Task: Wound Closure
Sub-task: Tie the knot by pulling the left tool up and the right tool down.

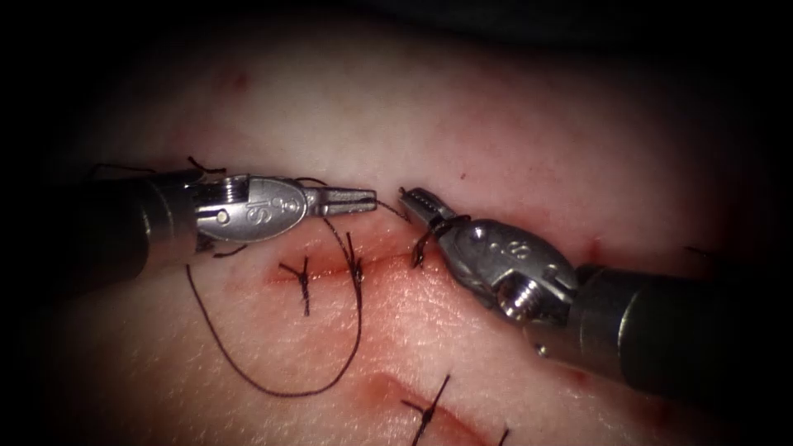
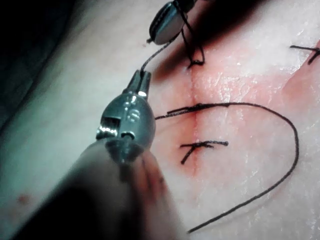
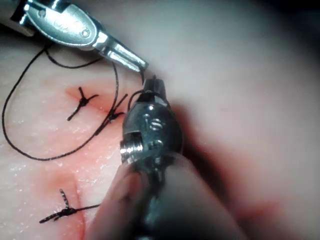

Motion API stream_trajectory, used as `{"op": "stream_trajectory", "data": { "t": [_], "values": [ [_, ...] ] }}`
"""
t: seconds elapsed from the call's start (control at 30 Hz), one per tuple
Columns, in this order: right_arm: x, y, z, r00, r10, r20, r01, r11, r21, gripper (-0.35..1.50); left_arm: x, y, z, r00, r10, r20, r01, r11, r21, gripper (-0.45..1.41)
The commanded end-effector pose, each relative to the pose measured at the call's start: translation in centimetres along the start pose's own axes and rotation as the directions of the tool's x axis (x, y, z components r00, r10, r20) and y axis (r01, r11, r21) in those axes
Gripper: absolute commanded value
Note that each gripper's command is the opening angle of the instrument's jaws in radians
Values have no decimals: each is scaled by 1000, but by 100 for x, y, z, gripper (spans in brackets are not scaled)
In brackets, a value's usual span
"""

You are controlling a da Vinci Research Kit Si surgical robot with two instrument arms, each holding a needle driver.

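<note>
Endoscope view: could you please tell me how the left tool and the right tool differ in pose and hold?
The left tool lies level, pointing right; the right tool slants in from lower right. The left tool's shut jaws pinch the thread at their tips; the right tool has thread looped round its neck. Their tips nearly meet over the tissue.

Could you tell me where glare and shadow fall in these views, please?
Endoscope view: dark edges, glare on the right tool's housing, which has thread wound round it. Left wrist view: bright highlight on the left tool, shut on the thread; dark shadow on the tissue beside the right tool.
</note>
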Motion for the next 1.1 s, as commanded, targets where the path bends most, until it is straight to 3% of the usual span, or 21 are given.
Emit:
{"op": "stream_trajectory", "data": {
  "t": [0.03, 0.43, 0.87, 1.1],
  "values": [
    [-10, -3, 1, 1000, -2, -10, 2, 1000, 2, -35, -4, -11, 9, 1000, -4, -2, 4, 1000, -1, -45],
    [-69, -16, -18, 994, -60, -87, 65, 996, 59, -35, -49, -106, 45, 996, -83, 28, 82, 996, 24, -45],
    [-83, -15, -33, 990, -82, -112, 90, 994, 69, -35, -80, -165, 59, 992, -126, 24, 125, 991, 37, -45],
    [-106, -23, -39, 986, -99, -136, 109, 992, 68, -35, -87, -199, 62, 989, -149, -16, 150, 980, 131, -45]
  ]
}}
